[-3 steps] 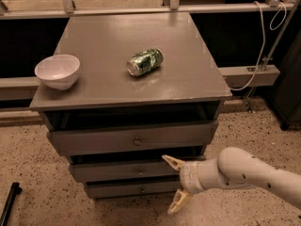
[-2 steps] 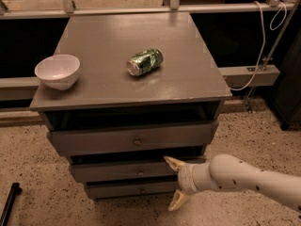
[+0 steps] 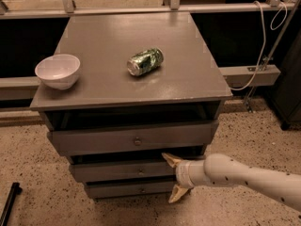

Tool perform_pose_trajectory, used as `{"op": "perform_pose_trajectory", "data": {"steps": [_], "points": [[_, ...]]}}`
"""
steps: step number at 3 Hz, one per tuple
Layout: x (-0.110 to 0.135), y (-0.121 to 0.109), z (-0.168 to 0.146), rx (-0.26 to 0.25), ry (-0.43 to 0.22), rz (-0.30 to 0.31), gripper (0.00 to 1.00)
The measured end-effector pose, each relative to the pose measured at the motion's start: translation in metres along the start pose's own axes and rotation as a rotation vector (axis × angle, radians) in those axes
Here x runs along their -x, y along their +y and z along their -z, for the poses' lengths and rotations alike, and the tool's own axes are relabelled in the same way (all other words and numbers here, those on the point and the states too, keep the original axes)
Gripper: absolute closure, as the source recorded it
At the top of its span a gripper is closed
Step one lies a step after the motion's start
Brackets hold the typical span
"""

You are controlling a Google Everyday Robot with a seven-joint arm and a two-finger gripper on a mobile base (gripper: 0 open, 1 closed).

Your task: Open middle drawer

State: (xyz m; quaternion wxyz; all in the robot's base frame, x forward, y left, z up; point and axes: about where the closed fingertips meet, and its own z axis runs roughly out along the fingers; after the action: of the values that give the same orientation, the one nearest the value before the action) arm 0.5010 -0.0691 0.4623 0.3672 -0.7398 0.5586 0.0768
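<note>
Camera view: the bench carries a bowl at its front left corner and a can lying on its side near the middle. Below its front edge sit 3 grey drawer fronts. The middle drawer is the 2nd one down, with its knob at the centre.

The tool is under the bench's front right corner, at the right end of the middle drawer and to the right of the knob. Its 2 fingers are spread wide, 1 above the other, and it holds nothing.

Over the last 1 s the arm has dropped lower and the tool has edged a little left, toward the drawer front. The drawer front has not shifted, so no pull seems to have begun. I judge this to be the approach, with the grasp yet to come.
</note>
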Motion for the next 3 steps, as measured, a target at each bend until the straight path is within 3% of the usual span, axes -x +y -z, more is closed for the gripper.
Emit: {"op": "perform_pose_trajectory", "data": {"steps": [1,3], "points": [[-0.036,-0.019,-0.018,0.018,0.035,-0.03,0.0],[-0.069,-0.032,-0.037,0.045,0.1,-0.112,0.0]]}}
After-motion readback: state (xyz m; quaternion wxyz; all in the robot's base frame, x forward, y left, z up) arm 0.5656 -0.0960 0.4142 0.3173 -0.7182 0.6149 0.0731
